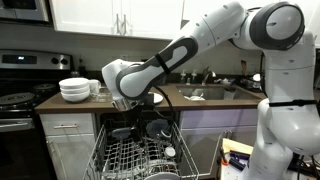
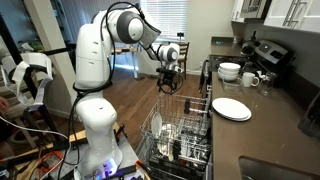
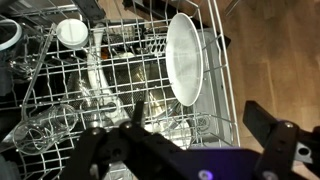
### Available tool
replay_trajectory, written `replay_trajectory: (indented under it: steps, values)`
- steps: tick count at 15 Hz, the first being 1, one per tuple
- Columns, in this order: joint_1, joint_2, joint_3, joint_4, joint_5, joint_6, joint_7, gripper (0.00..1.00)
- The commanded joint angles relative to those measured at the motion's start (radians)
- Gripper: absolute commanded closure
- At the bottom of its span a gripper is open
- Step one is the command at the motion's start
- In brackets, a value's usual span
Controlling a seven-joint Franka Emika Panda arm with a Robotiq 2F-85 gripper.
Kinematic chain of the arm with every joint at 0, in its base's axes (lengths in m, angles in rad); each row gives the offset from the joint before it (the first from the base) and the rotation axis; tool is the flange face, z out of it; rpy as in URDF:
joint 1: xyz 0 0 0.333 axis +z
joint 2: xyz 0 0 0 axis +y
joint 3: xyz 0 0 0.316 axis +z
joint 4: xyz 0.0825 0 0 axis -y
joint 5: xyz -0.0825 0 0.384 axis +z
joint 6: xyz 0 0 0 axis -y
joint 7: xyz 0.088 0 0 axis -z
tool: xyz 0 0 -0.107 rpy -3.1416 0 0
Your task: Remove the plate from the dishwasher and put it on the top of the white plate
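Observation:
The dishwasher (image 1: 140, 158) stands open with its grey wire rack (image 2: 182, 135) pulled out. In the wrist view a white plate (image 3: 185, 58) stands upright on edge between tines at the rack's right side. My gripper (image 3: 200, 117) is open and empty and hovers above the rack, short of that plate. It also shows in both exterior views (image 1: 124, 104) (image 2: 170, 80). The flat white plate lies on the dark counter beside the dishwasher, and nothing is on it.
A stack of deep white bowls (image 1: 75, 90) (image 2: 230, 71) and mugs (image 2: 250, 79) sit on the counter near the stove (image 1: 18, 100). Glasses and a cup (image 3: 72, 32) fill the rack's left side. A sink (image 1: 208, 92) is set in the counter.

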Motion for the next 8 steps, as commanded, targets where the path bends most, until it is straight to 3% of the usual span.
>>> replay_trajectory:
  steps: [1,8]
  values:
    - [0.007,0.056,-0.004,0.028,-0.03,-0.015,0.029,0.0]
    - [0.042,0.174,-0.005,0.043,-0.082,0.061,0.073,0.0]
